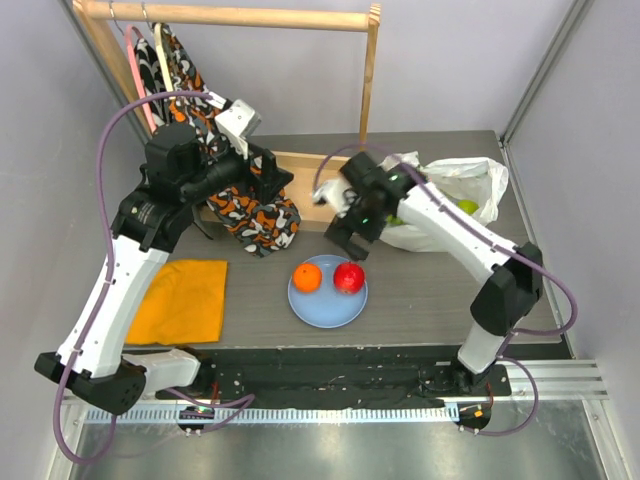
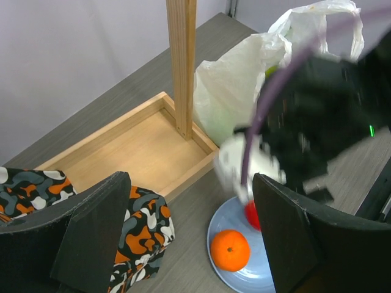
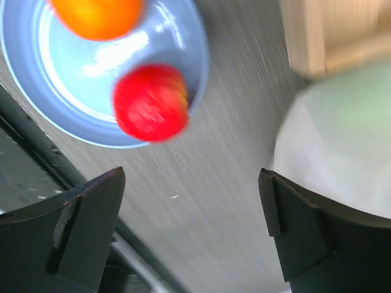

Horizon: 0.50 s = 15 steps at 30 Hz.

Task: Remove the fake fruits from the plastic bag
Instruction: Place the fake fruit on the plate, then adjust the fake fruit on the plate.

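Top cam: grey wood-grain desk point(image 1: 430, 290), pale walls. At back, clothes rack point(image 1: 230, 16) w/ patterned garment point(image 1: 255, 215) hanging down by wooden tray point(image 1: 312, 170). At left, orange cloth point(image 1: 183, 300). On blue plate point(image 1: 325, 318), orange point(image 1: 307, 277) & red apple point(image 1: 349, 277). Back right, plastic bag point(image 1: 465, 180) w/ green fruit point(image 1: 467, 207) inside. Btwn plate and bag, right tool point(image 1: 347, 243), spread wide, empty. Over tray, left tool point(image 1: 265, 178), opening unclear here.

Left wrist cam: same tool wide apart, nothing btwn; rack post standing in tray.

Right wrist cam: blurred; jaws wide, empty, over bare desk beside apple; bag edge at right.
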Each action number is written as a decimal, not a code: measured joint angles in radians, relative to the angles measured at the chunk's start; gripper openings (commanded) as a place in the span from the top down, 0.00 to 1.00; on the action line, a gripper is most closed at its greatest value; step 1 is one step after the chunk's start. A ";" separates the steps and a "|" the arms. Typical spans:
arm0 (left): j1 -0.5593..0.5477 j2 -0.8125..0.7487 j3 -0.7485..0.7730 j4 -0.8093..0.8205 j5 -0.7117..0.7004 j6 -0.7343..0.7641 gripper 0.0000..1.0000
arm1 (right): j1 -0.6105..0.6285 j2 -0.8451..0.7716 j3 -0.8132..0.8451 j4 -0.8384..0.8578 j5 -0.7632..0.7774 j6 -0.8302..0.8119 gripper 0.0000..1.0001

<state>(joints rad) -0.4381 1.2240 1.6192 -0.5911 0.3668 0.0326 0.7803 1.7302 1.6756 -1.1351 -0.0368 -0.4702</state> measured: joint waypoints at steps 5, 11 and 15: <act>0.000 0.012 0.002 -0.007 -0.008 0.011 0.14 | -0.261 0.003 -0.031 -0.045 -0.234 0.134 0.00; 0.000 0.059 0.013 -0.018 -0.032 0.043 0.14 | -0.343 0.066 -0.124 -0.056 -0.514 0.302 0.00; 0.000 0.084 0.015 -0.036 -0.051 0.066 0.14 | -0.365 0.112 -0.159 -0.053 -0.615 0.384 0.00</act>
<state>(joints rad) -0.4381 1.3083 1.6341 -0.6270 0.3157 0.0986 0.4149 1.8423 1.5169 -1.1881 -0.6514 -0.0860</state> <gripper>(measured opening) 0.858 0.996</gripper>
